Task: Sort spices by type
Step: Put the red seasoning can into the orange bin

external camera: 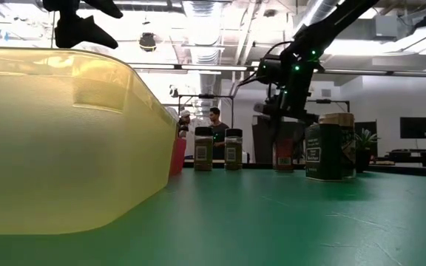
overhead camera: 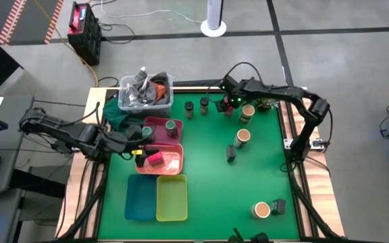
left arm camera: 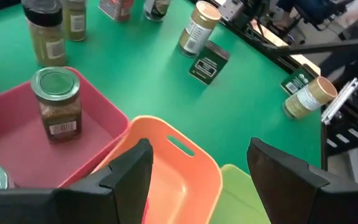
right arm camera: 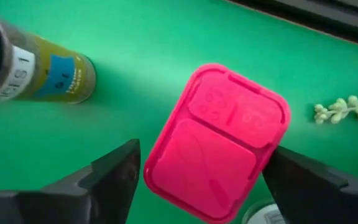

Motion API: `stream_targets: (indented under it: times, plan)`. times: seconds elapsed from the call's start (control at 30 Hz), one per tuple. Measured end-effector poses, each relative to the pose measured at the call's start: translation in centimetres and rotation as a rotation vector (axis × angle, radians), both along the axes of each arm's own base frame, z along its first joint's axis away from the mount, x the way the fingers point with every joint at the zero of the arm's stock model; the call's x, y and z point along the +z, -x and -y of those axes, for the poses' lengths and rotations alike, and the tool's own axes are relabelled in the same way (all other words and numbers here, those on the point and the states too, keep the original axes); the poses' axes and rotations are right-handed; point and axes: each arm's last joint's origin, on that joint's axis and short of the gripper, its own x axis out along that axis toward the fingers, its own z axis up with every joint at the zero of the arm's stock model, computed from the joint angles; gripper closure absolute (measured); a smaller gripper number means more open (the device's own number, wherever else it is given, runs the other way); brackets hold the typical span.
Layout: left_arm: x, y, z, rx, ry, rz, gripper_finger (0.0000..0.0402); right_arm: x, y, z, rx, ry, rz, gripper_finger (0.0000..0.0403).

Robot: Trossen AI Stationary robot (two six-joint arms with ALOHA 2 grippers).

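My right gripper (right arm camera: 209, 169) hangs open near the table's far edge (overhead camera: 231, 102), pointing down. One finger stands on each side of a magenta-pink spice box (right arm camera: 217, 142) that sits upright on the mat; a narrow gap shows at both sides. A dark jar (right arm camera: 39, 70) stands beside it. My left gripper (left arm camera: 201, 165) is open and empty above the salmon tray (left arm camera: 179, 177), at the table's left (overhead camera: 135, 140). A green-lidded jar (left arm camera: 56, 102) stands in the pink tray (left arm camera: 17, 134). A magenta box (overhead camera: 154, 159) lies in the salmon tray.
Dark jars (overhead camera: 189, 108) (overhead camera: 204, 104) stand near the far edge. Tan-topped jars (overhead camera: 247, 113) (overhead camera: 242, 137) (overhead camera: 261, 210) and small dark boxes (overhead camera: 231, 154) (overhead camera: 278, 206) dot the right half. Teal (overhead camera: 140, 196) and yellow-green (overhead camera: 171, 198) trays sit near. A clear bin (overhead camera: 146, 91) stands far left.
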Motion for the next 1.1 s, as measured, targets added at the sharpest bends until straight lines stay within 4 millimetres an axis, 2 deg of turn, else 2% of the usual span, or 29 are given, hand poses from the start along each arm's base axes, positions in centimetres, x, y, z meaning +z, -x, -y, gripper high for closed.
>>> stream_targets:
  times: [0.27,0.43,0.6,0.87,1.1]
  plan:
    - [0.0,0.0,0.1,-0.052,0.008,-0.011,0.0152,-0.3,-0.2,-0.4,0.023,-0.005,0.004,0.0123]
    - [0.0,0.0,0.0,-0.043,0.006,-0.019,0.0152,-0.2,-1.1,-1.5,0.109,-0.009,0.019,0.0135]
    - [1.3,0.2,-0.6,-0.045,-0.049,-0.027,0.0152,-0.2,-2.1,-3.1,0.193,-0.020,0.022,0.0137]
    - [3.8,0.6,-2.2,-0.047,-0.118,-0.039,0.0152,0.8,-3.6,-6.4,0.350,-0.180,0.060,0.0139]
    - [4.2,0.6,-3.3,-0.037,-0.131,-0.052,0.0152,4.2,-6.6,-11.3,0.625,-0.175,0.126,0.0139]
